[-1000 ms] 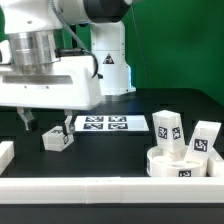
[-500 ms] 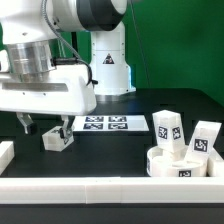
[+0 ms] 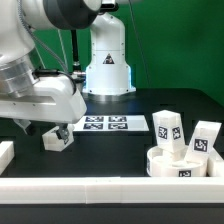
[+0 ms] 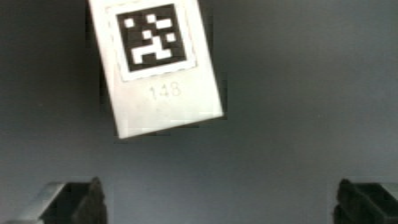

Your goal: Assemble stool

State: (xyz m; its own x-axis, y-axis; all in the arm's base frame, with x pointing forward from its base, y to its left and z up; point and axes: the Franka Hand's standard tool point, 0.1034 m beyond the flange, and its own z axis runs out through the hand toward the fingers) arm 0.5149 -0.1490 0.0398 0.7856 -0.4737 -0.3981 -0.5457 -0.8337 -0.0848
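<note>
A white blocky leg point(image 3: 57, 139) with a square tag lies on the black table at the exterior view's left. My gripper point(image 3: 36, 128) hangs just above and beside it, tilted, open and empty. In the wrist view the same leg point(image 4: 164, 65) lies ahead of the gripper point(image 4: 222, 200), with both dark fingertips point(image 4: 75, 200) wide apart and nothing between them. The round white seat point(image 3: 185, 165) sits at the exterior view's right. Two more legs point(image 3: 167, 132) point(image 3: 205, 140) stand upright at it.
The marker board point(image 3: 105, 124) lies flat behind the lying leg. A low white wall point(image 3: 100, 190) runs along the front edge. A white block point(image 3: 5, 153) sits at the far left. The robot's base point(image 3: 108, 60) stands at the back.
The arm has swung and tilted toward the exterior view's left, with the wrist turning. The gripper stays open near the lying leg. No part has moved.
</note>
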